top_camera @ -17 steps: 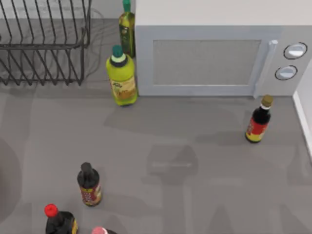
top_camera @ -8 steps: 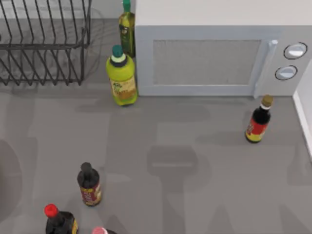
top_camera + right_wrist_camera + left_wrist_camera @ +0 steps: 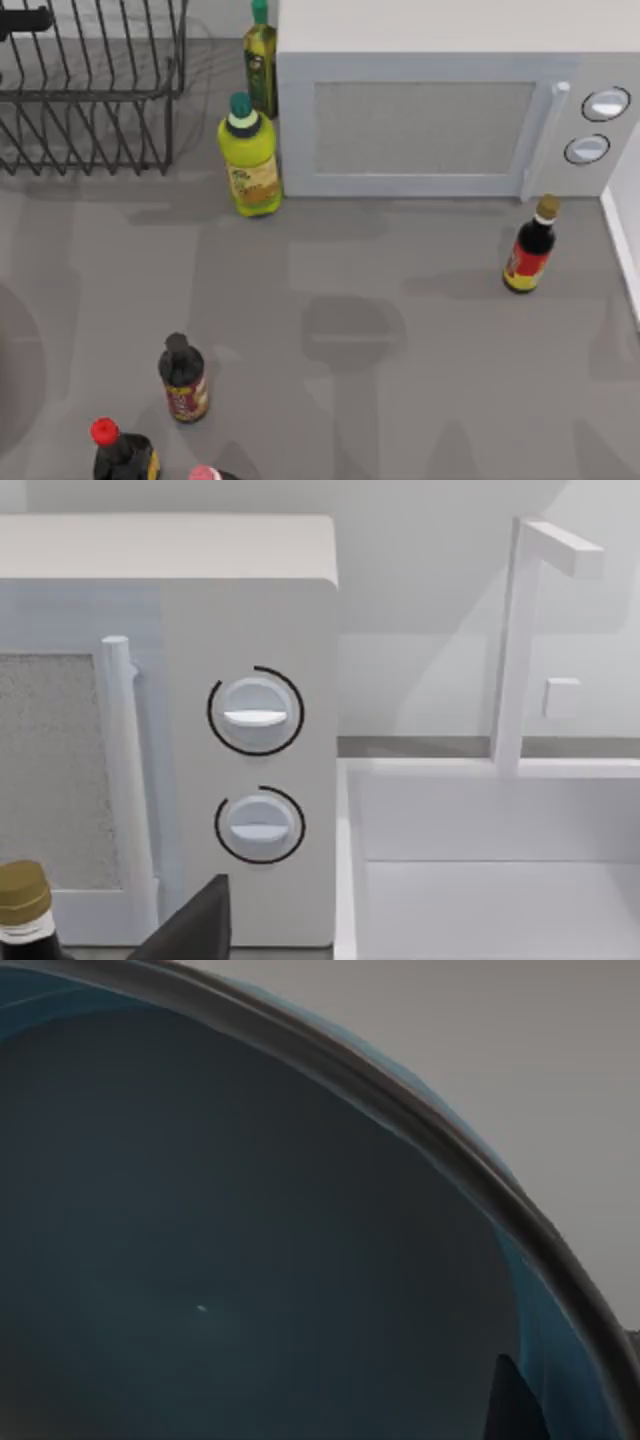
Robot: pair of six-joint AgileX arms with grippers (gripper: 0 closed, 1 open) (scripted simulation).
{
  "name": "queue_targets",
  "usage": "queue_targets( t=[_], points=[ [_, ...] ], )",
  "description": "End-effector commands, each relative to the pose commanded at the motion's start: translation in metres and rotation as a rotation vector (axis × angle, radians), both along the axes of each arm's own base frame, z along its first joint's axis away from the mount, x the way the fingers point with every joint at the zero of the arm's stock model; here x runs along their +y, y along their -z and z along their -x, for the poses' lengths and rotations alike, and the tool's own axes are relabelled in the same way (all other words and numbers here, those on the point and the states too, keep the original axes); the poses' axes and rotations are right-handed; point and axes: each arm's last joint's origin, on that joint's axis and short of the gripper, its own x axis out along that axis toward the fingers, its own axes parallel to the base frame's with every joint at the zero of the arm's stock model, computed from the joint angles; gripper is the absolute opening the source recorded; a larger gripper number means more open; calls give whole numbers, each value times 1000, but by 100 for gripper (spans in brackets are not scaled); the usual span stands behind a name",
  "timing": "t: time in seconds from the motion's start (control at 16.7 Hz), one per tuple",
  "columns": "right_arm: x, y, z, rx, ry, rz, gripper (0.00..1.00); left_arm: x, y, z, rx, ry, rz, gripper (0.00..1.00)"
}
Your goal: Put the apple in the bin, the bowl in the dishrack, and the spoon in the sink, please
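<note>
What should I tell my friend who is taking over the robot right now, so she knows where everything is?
Left gripper: its wrist view looks close into the teal-lined bin; a dark fingertip shows inside near the rim, but whether it grips cannot be told.
Right gripper: faces the microwave dials, beside the white sink; one dark finger shows, state unclear.
Dishrack: top left of the table, holding no bowl; a dark object pokes in at its far left.
Done: nothing confirmed.
Left: bowl into dishrack, apple into bin, spoon into sink.
</note>
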Motion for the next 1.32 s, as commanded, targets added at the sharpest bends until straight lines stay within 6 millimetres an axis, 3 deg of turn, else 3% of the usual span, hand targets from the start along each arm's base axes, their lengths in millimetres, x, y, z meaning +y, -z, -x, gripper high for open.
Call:
queue_targets(
  t=[0.78,1.32],
  points=[
    [0,0,0,0,0,0,100,0,0,0,0,0,0,98],
    [0,0,0,0,0,0,100,1,0,0,-1,-2,0,100]
  ],
)
